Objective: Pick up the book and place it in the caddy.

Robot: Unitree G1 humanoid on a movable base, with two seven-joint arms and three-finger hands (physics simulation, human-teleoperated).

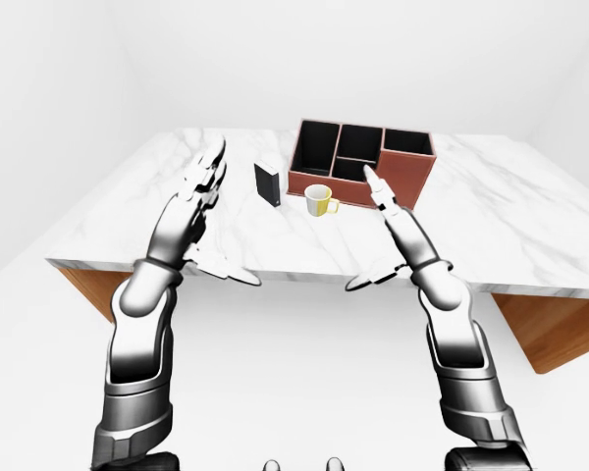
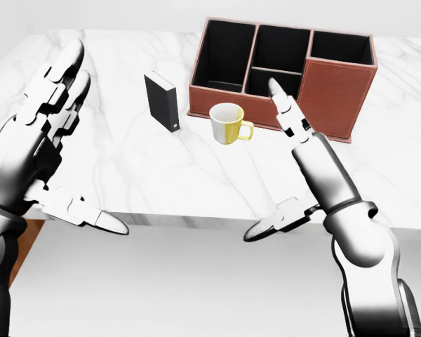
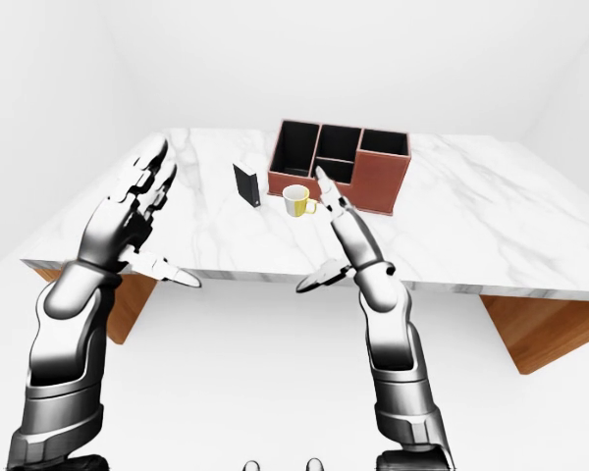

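Observation:
A black book [image 2: 161, 102] stands upright on the white marble table [image 2: 126, 175], just left of the brown caddy [image 2: 335, 90], whose black compartments hold nothing I can see. My left hand [image 2: 91, 140] is open, fingers spread, raised over the table's left part, well left of the book. Over the table's near edge my right hand [image 2: 263, 160] is open too. Its fingertips [image 2: 275, 87] point toward the caddy, just right of the mug. Neither hand touches the book.
A white and yellow mug [image 2: 229, 124] stands between the book and the caddy, close to the caddy's lower wall. In the left-eye view wooden supports [image 1: 550, 329] show under the table at both ends. White floor and walls lie around.

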